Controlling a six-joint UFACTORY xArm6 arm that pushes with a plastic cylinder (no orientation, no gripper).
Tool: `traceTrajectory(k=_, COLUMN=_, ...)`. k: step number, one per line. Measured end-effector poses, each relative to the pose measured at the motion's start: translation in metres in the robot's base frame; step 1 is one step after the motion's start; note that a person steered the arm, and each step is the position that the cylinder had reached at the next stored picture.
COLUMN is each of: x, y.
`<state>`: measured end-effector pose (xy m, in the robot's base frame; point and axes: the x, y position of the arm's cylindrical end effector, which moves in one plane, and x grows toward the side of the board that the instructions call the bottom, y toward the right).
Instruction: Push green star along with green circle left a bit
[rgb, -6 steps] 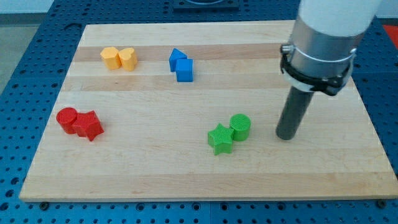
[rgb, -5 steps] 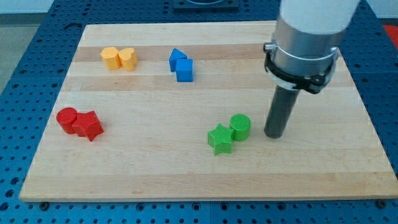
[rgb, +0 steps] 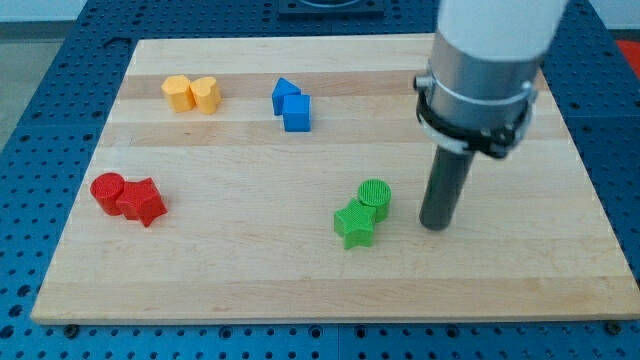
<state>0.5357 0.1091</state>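
The green star (rgb: 353, 224) lies on the wooden board (rgb: 250, 270) right of its middle, toward the view's bottom. The green circle (rgb: 374, 199) touches the star at its upper right. My tip (rgb: 434, 224) rests on the board to the right of the green circle, a short gap apart from it. The dark rod rises from the tip to the grey and white arm body at the view's top right.
Two yellow blocks (rgb: 191, 94) sit at the upper left. Two blue blocks (rgb: 291, 105) sit at the upper middle. A red circle (rgb: 108, 191) and a red star (rgb: 143, 202) lie together at the left. The board's edges border a blue perforated table (rgb: 30, 120).
My tip has moved left toward the green pair. The green circle has shifted a little left and up, closer against the star. The star has barely moved.
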Motion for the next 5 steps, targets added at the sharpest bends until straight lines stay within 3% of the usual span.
traceTrajectory(k=3, x=-0.01, y=-0.064)
traceTrajectory(k=5, x=-0.015, y=-0.052)
